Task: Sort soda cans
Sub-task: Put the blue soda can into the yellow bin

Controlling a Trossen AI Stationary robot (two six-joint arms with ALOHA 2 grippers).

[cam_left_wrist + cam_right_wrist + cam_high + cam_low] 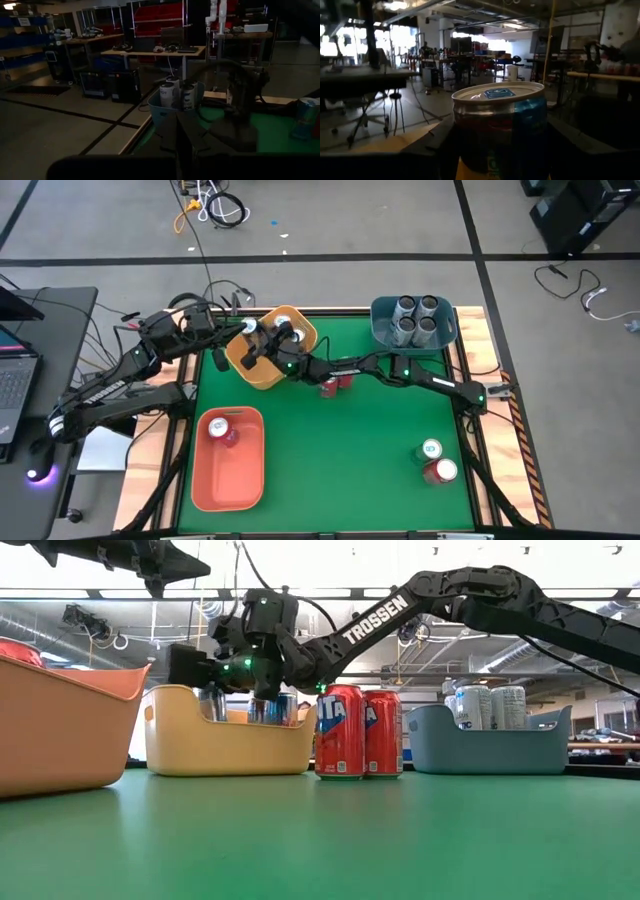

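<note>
The right hand (pixel 272 337) grips a dark soda can (pixel 500 131) over the yellow bin (pixel 262 370) at eleven o'clock on the green surface (pixel 340 450), the closed left hand (pixel 222 340) beside it

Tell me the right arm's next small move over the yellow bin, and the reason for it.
Probably keep hold of the can and carry it toward the front and right. The right gripper is above the rim of the yellow bin, its fingers on either side of a dark blue-marked can that is held up apart from the other cans there.
</note>
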